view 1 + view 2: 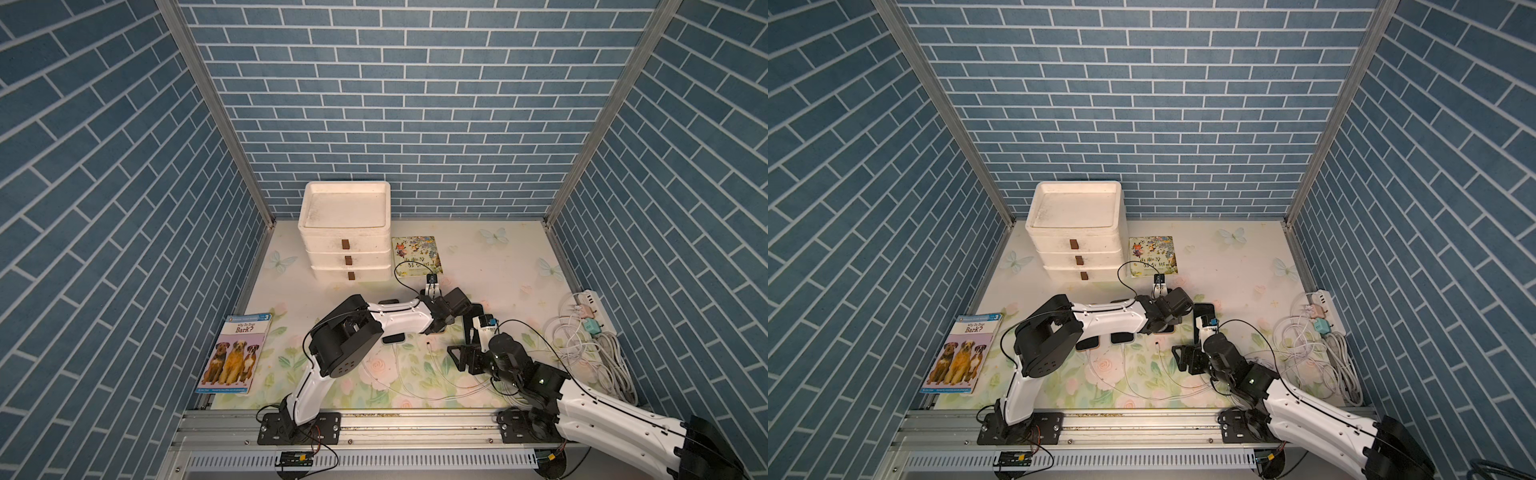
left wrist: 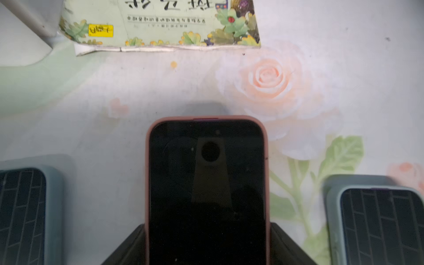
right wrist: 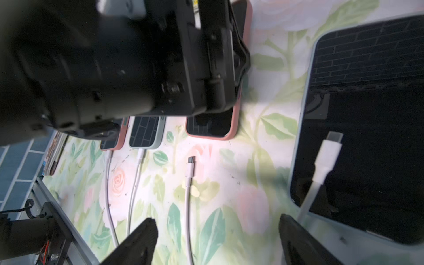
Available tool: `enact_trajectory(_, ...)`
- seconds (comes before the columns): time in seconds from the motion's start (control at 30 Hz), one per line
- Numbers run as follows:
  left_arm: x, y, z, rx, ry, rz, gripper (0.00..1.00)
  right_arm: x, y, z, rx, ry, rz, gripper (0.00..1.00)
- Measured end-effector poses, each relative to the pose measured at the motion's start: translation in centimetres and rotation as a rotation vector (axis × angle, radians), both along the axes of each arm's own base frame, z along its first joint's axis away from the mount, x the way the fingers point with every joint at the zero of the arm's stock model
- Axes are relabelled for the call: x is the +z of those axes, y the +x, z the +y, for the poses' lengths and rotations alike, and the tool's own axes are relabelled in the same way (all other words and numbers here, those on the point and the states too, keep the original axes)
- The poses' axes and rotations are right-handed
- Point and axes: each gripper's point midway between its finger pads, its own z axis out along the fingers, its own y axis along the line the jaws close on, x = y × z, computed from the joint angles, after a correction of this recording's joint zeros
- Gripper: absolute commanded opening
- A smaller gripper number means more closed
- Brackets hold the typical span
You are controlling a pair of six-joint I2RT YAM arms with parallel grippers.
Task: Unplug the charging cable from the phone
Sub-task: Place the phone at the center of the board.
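Observation:
The phone (image 2: 206, 183), dark-screened in a pink case, lies flat on the flowered mat. My left gripper (image 2: 207, 231) is shut on it, one black finger against each long side. In the right wrist view the same phone (image 3: 213, 128) shows under the left wrist. The white charging cable (image 3: 191, 160) lies loose on the mat, its plug a short way off the phone's end. My right gripper (image 3: 218, 238) stands open just behind the plug, its fingers either side of the cable and not touching it. In both top views the plug (image 1: 429, 344) (image 1: 1157, 345) lies between the two arms.
Two more phones (image 3: 146, 133) (image 3: 113, 137) lie beside the pink one with white cables plugged in. A blue-cased phone (image 3: 367, 114) has another loose cable (image 3: 325, 158) lying on it. White drawers (image 1: 347, 232), two books (image 1: 235, 353) (image 1: 417, 255), power strip (image 1: 590, 309) at right.

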Motion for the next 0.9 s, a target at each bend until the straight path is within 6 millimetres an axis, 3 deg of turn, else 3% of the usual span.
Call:
enact_trajectory(0.33,-1.0,-1.8,0.6,-0.030,0.034,0.043,0.00,2.8,1.2,0.1,-0.041,0.035,-0.066,0.88)
enact_trajectory(0.63,-0.9,-3.2,0.7,-0.016,-0.002,0.057,0.00,3.4,1.6,0.2,-0.050,0.033,-0.074,0.88)
enact_trajectory(0.67,-0.9,-3.3,0.6,-0.013,-0.007,0.059,0.10,3.4,1.6,0.2,-0.051,0.033,-0.075,0.88)
enact_trajectory(0.7,-0.9,-3.4,0.6,-0.011,-0.009,0.059,0.30,3.4,1.6,0.2,-0.051,0.033,-0.075,0.89)
enact_trajectory(0.77,-0.9,-3.4,0.5,-0.004,-0.015,0.059,0.89,3.4,1.5,0.2,-0.051,0.033,-0.075,0.89)
enact_trajectory(0.8,-0.9,-3.4,0.5,-0.001,-0.016,0.058,0.98,3.5,1.5,0.2,-0.051,0.033,-0.075,0.89)
enact_trajectory(0.9,-0.5,-3.4,0.2,0.006,-0.044,0.059,1.00,3.6,1.5,0.1,-0.052,0.030,-0.075,0.92)
